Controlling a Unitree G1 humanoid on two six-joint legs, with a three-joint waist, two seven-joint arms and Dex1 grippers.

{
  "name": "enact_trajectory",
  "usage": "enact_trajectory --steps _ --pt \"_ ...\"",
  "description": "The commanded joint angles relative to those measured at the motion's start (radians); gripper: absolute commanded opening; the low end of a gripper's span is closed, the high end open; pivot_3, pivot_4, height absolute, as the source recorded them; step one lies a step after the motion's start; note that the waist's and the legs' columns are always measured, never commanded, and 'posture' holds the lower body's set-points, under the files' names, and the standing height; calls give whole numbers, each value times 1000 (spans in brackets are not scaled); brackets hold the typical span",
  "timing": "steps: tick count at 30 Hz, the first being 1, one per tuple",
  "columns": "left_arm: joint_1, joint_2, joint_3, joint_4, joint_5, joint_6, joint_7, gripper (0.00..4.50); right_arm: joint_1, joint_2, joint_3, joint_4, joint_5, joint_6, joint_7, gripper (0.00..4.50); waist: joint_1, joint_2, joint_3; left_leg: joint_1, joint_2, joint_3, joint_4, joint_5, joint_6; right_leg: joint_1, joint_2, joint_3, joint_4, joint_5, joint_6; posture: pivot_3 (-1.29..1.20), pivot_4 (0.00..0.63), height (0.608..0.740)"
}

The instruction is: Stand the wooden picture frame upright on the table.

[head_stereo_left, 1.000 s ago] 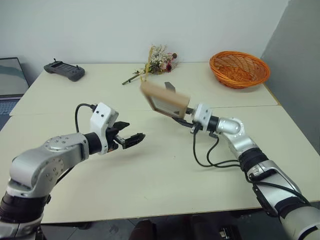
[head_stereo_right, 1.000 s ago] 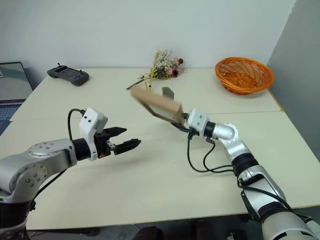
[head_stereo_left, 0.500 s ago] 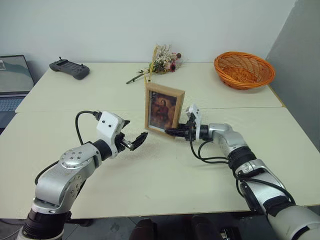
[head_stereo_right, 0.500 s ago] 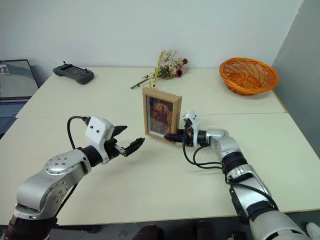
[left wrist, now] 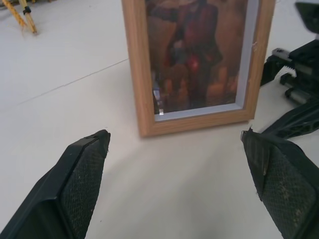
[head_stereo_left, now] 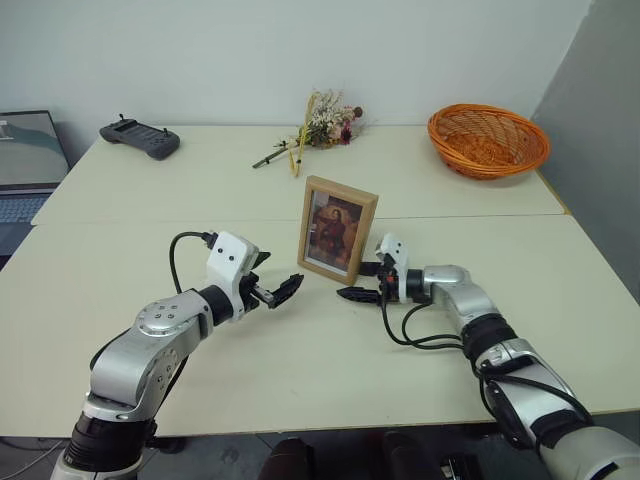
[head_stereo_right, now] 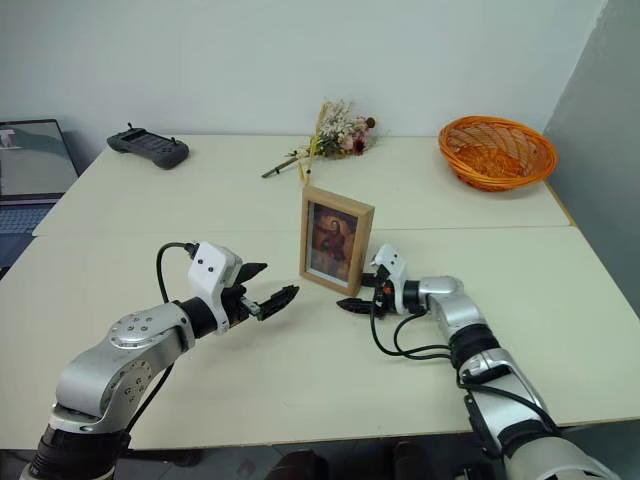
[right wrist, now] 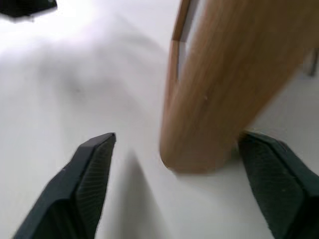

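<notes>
The wooden picture frame (head_stereo_left: 338,228) stands upright on the cream table (head_stereo_left: 330,380), just in front of the table's seam, its reddish portrait facing me. My right gripper (head_stereo_left: 360,282) is open at the frame's lower right corner. In the right wrist view that corner (right wrist: 209,114) sits between the two spread fingers (right wrist: 84,189), and I cannot tell whether the far finger touches it. My left gripper (head_stereo_left: 278,290) is open with nothing in it, a little to the left of the frame and pointing at it. The frame's front (left wrist: 194,59) shows close up in the left wrist view.
An orange wicker basket (head_stereo_left: 488,140) sits at the far right of the table. A bunch of dried flowers (head_stereo_left: 320,120) lies behind the frame. A black controller (head_stereo_left: 140,138) is at the far left, with a laptop (head_stereo_left: 25,165) at the left edge.
The right gripper brought the frame down from a tilted hold in the air, stood it on the table, then opened. The left gripper sank slightly toward it. The camera view also shifted.
</notes>
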Motion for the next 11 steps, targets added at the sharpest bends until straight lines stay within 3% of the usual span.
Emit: enact_trajectory --steps 1,7,11 --pt "-46 2 21 36 4 -28 -45 4500 115 -101 -80 -282 2 90 -79 4466 5 0 0 1 0 0 0 0 0 0 0 0 0 0 0 0 150 740" --pt "-70 15 51 77 -9 -15 -98 4500 272 -142 -228 -834 189 499 -255 4466 3 0 0 0 0 -1 0 0 0 0 0 -1 1 0 0 0 150 740" --pt "-78 42 58 92 -4 -10 -135 4500 301 -112 -258 -1030 255 666 -373 4466 -2 1 0 2 1 -3 -1 0 0 0 2 0 1 0 0 0 150 740"
